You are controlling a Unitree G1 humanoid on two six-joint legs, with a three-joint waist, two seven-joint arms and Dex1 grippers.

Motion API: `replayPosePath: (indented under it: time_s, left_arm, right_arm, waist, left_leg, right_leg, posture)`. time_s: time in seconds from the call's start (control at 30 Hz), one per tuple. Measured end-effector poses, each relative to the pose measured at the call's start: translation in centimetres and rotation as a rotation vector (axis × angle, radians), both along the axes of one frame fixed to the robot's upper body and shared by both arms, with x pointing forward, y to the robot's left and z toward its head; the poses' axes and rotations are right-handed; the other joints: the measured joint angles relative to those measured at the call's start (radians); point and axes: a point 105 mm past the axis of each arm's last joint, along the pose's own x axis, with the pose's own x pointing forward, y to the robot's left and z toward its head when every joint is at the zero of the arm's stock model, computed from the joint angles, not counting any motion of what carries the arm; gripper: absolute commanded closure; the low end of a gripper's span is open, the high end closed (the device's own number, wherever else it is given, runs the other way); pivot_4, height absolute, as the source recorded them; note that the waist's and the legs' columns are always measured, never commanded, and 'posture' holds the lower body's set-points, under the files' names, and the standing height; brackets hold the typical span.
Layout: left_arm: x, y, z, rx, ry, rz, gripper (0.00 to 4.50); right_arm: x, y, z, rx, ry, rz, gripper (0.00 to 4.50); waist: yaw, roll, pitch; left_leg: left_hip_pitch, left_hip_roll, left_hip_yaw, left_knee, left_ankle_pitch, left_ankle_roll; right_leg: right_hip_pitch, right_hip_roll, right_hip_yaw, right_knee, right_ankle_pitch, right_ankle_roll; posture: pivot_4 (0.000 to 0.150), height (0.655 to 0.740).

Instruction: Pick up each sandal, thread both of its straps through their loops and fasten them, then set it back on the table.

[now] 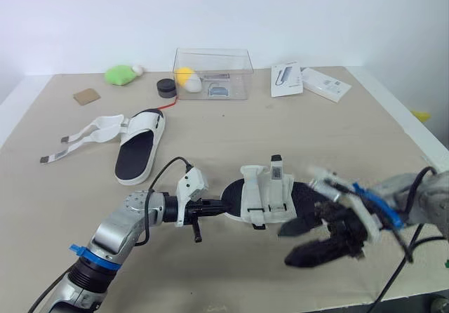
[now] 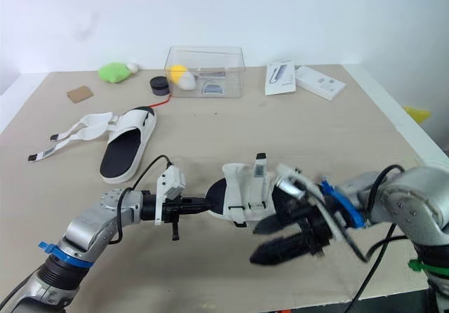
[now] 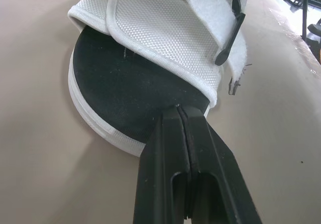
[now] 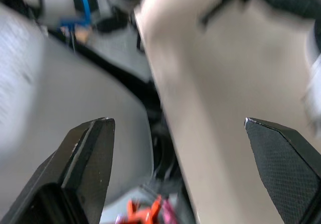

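Left gripper (image 1: 217, 205): fingers (image 3: 163, 153) pressed shut, tips touching one end of the sandal (image 1: 238, 199), which lay straight ahead, its long axis in line with them. Right gripper (image 1: 305, 241): spread wide, just beside the sandal's opposite end, judged nearer its straps (image 1: 270, 187).

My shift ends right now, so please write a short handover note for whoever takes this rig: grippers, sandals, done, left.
Left gripper: shut, tips at the near sandal sole rim; grip uncertain.
Right gripper: open, by that sandal's other end, holding nothing.
The near sandal seems to rest on the table; its straps cross the upper, and one strap tail stands up.
Far sandal: flat on the robot's left, loose straps splayed open.
Done: first sandal roughly threaded.
Left: press its tail down, then do the other sandal.
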Motion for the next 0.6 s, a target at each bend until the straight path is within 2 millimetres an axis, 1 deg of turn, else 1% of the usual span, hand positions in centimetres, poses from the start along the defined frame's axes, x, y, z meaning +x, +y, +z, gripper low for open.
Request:
replayPosePath:
  time_s: [0.07,0.13,0.2,0.37,0.47,0.6]
  left_arm:
    - [0.1,0.1,0.0,0.000,-0.002,0.004,4.50]
    - [0.1,0.1,0.0,0.001,-0.001,0.003,4.50]
    - [0.1,0.1,0.0,0.002,0.000,0.004,4.50]
    - [0.0,0.1,0.0,0.002,0.000,-0.001,4.50]
    - [-0.1,0.0,0.0,0.002,0.003,-0.012,4.50]
    - [-0.1,0.0,-0.1,0.003,0.005,-0.015,4.50]
  right_arm:
    - [0.1,-0.2,-1.1,-0.052,-0.022,-0.008,0.06]
    - [0.6,-0.7,-2.8,-0.124,-0.061,-0.029,0.06]
    - [0.9,-0.8,-3.5,-0.149,-0.081,-0.038,0.06]
    - [3.4,-0.7,-3.6,-0.145,-0.151,-0.112,0.06]
    - [4.1,-0.6,-3.7,-0.137,-0.154,-0.139,0.06]
    - [4.6,-0.5,-3.6,-0.129,-0.160,-0.148,0.06]
  waist:
    - [0.000,0.000,0.000]
    - [0.000,0.000,0.000]
    - [0.000,0.000,0.000]
    - [0.000,0.000,0.000]
    - [0.000,0.000,0.000]
    - [0.000,0.000,0.000]
  left_leg:
    - [0.001,-0.001,0.000,0.001,0.000,0.000]
    - [0.001,-0.001,0.000,0.001,0.000,0.000]
    - [0.001,-0.001,0.000,0.001,0.000,0.000]
    - [0.001,-0.001,0.000,0.001,0.000,0.000]
    - [0.000,-0.001,0.000,0.001,0.000,0.000]
    - [0.000,-0.001,0.000,0.001,0.000,0.000]
  right_leg:
    - [0.000,0.000,0.000,0.000,0.001,0.000]
    - [0.000,0.000,0.000,0.000,0.001,0.000]
    - [0.000,0.000,0.001,0.000,0.001,0.000]
    - [0.001,0.000,0.000,0.000,0.001,0.000]
    - [0.001,0.000,0.001,0.000,0.001,0.000]
    - [0.001,0.000,0.001,0.000,0.002,0.001]
  posture:
    - [0.150,0.7400]
    - [0.150,0.7400]
    - [0.150,0.7400]
    - [0.150,0.7400]
    - [0.150,0.7400]
    - [0.150,0.7400]
